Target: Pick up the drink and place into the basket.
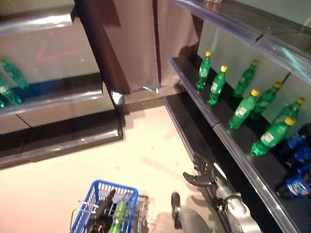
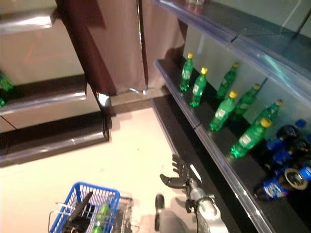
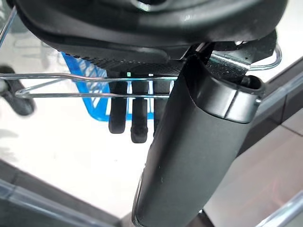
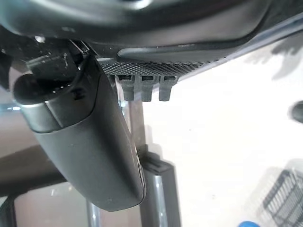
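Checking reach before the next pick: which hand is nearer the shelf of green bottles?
Right. The right hand hangs open, empty, beside the shelf, below the green bottles. The left hand is across the floor at the blue basket, curled round its wire handle.

Seven green plastic bottles with yellow caps (image 1: 217, 85) are counted on the dark right-hand shelf (image 1: 252, 167). One blue plastic basket with wire handles (image 1: 103, 206) is seen hanging from the left hand, and one green bottle (image 1: 118, 217) is counted inside it.
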{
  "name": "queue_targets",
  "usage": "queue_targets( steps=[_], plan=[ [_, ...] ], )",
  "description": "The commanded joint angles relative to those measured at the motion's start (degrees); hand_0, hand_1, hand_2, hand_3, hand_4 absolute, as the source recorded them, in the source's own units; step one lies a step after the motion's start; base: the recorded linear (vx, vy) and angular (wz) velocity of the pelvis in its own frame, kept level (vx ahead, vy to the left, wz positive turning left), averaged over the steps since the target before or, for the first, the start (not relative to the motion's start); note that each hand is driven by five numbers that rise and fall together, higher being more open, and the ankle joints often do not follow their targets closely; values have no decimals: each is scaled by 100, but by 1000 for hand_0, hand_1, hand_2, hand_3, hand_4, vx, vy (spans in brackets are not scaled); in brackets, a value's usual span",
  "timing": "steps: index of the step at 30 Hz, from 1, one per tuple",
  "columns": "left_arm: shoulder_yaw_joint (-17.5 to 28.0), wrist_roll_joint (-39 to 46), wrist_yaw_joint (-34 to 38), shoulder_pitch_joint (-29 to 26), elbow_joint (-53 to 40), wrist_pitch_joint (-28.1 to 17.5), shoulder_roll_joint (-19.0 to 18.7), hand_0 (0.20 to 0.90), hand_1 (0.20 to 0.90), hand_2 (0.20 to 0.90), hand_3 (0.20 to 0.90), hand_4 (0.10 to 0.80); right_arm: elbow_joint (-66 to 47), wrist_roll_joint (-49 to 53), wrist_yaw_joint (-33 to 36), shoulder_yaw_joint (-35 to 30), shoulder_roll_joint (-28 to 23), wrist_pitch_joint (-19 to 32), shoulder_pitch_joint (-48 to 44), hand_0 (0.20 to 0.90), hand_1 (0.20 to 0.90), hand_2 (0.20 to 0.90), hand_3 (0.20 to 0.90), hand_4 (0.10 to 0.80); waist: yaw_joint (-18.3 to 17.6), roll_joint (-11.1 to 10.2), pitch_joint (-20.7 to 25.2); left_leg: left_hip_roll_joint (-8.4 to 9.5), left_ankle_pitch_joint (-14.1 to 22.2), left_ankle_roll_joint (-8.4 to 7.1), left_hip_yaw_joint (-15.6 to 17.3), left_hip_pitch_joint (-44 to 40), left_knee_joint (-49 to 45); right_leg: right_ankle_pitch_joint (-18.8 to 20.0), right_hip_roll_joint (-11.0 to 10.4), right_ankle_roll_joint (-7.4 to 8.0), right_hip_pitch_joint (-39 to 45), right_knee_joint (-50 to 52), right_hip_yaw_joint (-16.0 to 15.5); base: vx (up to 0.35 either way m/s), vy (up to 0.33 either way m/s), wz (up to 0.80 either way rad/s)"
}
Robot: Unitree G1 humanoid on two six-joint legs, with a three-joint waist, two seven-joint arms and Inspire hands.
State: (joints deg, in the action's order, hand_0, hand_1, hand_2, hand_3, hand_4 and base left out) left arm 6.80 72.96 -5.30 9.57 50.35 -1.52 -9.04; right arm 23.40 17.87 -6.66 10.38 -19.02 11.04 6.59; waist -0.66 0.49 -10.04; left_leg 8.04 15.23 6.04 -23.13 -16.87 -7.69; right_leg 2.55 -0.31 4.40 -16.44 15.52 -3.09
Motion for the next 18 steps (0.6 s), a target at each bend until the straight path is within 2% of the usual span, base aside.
queue_targets(
  steps=[1,3,5,6,8,9,10,13,15,16,17,18],
  plan=[
    [383,-63,-603,-272,-1288,-323,-439,300,300,300,200,100,-1080,347,-291,-86,-204,381,-252,900,900,900,900,800,14,-138,656,270,-280,-311,688,195,-363,368,37,7,646,-874,272,302,-192,73],
    [450,-76,-736,-177,-1353,-318,-383,300,300,300,200,100,-1204,410,-356,-107,-252,323,-181,900,900,900,900,800,37,-93,663,120,-717,-518,887,487,-1102,150,-2,-90,995,-957,306,305,-188,45],
    [426,-99,-771,-155,-1427,-351,-325,300,300,300,200,100,-1253,399,-330,-80,-300,367,-166,900,900,900,900,800,48,-150,637,123,-1195,-666,1149,1024,-2065,33,-128,-161,1258,-1039,344,199,-135,5],
    [389,-97,-731,-184,-1499,-352,-293,300,300,300,200,100,-1266,395,-304,-63,-332,372,-201,900,900,900,900,800,45,-206,573,102,-1308,-682,1409,1460,-2823,-59,-203,-227,1412,-1025,390,164,-130,12],
    [339,-98,-670,-216,-1606,-342,-270,300,300,300,200,100,-1282,398,-268,-46,-384,398,-248,900,900,900,900,800,32,-240,490,25,-1223,-624,1702,1992,-3544,-135,-234,-305,1526,-984,439,141,-108,20],
    [300,-97,-618,-259,-1669,-319,-276,300,300,300,200,100,-1248,413,-189,-19,-413,464,-291,900,900,900,900,800,25,-251,437,-67,-1105,-528,1905,2192,-3459,-188,-217,-339,1571,-963,456,179,-57,41],
    [236,-71,-548,-319,-1737,-309,-288,300,300,300,200,100,-1215,465,-103,12,-418,504,-370,900,900,900,900,800,32,-248,376,-203,-992,-431,2017,2261,-2969,-264,-191,-338,1634,-962,470,200,-12,39],
    [155,63,-532,-375,-1770,-313,-343,300,300,300,200,100,-1233,505,16,16,-429,500,-485,900,900,900,900,800,48,-193,332,-289,-984,-414,1935,2026,-1741,-405,-105,-298,1690,-1002,561,214,87,18],
    [135,93,-633,-355,-1729,-297,-297,300,300,300,200,100,-1286,427,94,-11,-409,463,-493,900,900,900,900,800,123,-13,342,-334,-1232,-577,1518,1833,-9,-487,83,-270,1752,-1092,704,337,167,0],
    [122,90,-664,-321,-1732,-279,-272,300,300,300,200,100,-1316,373,142,3,-396,450,-470,900,900,900,900,800,165,46,335,-357,-1485,-684,1421,1870,400,-494,159,-257,1818,-1147,751,471,214,-11],
    [119,74,-730,-246,-1716,-266,-229,300,300,300,200,100,-1369,293,198,24,-397,440,-401,900,900,900,900,800,251,117,277,-357,-2005,-868,1417,2158,778,-524,289,-240,2038,-1264,896,467,212,-24],
    [125,81,-750,-231,-1695,-251,-215,300,300,300,200,100,-1391,265,203,25,-412,435,-363,900,900,900,900,800,287,128,237,-341,-2205,-931,1484,2376,825,-535,341,-246,2152,-1308,980,503,232,-40]
  ],
)
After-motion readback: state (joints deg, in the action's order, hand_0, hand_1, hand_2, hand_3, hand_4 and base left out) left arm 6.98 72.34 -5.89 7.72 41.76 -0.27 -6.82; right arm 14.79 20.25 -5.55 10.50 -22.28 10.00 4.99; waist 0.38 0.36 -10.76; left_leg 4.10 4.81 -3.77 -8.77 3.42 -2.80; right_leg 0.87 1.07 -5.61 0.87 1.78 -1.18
